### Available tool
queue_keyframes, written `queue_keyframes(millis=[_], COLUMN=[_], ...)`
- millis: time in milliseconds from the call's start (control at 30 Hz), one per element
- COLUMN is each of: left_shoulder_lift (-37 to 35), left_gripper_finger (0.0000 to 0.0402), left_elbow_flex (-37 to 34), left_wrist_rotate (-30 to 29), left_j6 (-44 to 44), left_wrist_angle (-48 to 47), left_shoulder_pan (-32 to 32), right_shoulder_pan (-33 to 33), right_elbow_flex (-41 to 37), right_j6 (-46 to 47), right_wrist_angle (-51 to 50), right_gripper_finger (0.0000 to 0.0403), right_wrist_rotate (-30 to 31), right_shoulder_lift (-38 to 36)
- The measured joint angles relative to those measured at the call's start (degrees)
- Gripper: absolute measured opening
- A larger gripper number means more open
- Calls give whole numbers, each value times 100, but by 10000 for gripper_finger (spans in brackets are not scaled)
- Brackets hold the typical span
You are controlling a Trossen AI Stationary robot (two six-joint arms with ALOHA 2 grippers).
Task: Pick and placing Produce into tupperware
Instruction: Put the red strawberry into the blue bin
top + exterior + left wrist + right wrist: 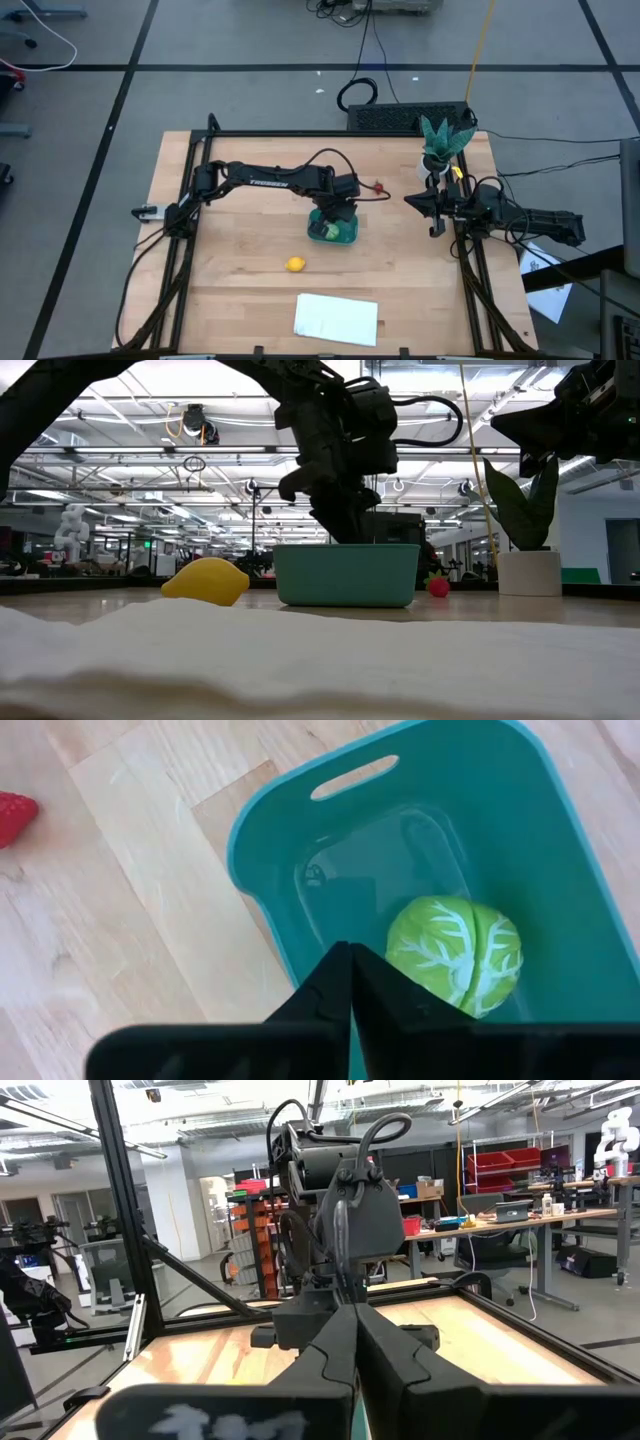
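Four views split the facts: from above, the left gripper [335, 212] is over the teal tupperware [334, 229] at table centre, and only the left wrist view shows its fingers pressed together on the tub's wall, above the light-green ball [457, 954] lying inside the tub. Two pieces sit outside on the wooden table [250, 290]: the lemon [295, 264] toward seven o'clock of the tub, the strawberry [379, 186] toward one o'clock, both with open board around them. At three o'clock, near the table's edge, the right gripper [433, 216] waits with fingers closed on nothing, and a white sheet [336, 319] lies at six o'clock.
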Motion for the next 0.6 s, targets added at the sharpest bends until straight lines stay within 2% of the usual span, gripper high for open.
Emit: queue_keyframes(millis=[167,300,600], left_shoulder_lift=[-103,-450,-1532], left_gripper_finger=[4,6,5], left_elbow_flex=[-4,-4,-5], left_wrist_rotate=[-416,-845,-1012], left_j6=[22,18,-147], left_wrist_angle=[-241,-586,-1069], left_shoulder_pan=[-4,-4,0], right_shoulder_pan=[1,2,2], right_elbow_flex=[-1,0,0], right_j6=[0,0,20], right_wrist_angle=[2,0,7], right_gripper_finger=[0,0,0], right_wrist_rotate=[0,0,0], right_shoulder_lift=[-1,0,7])
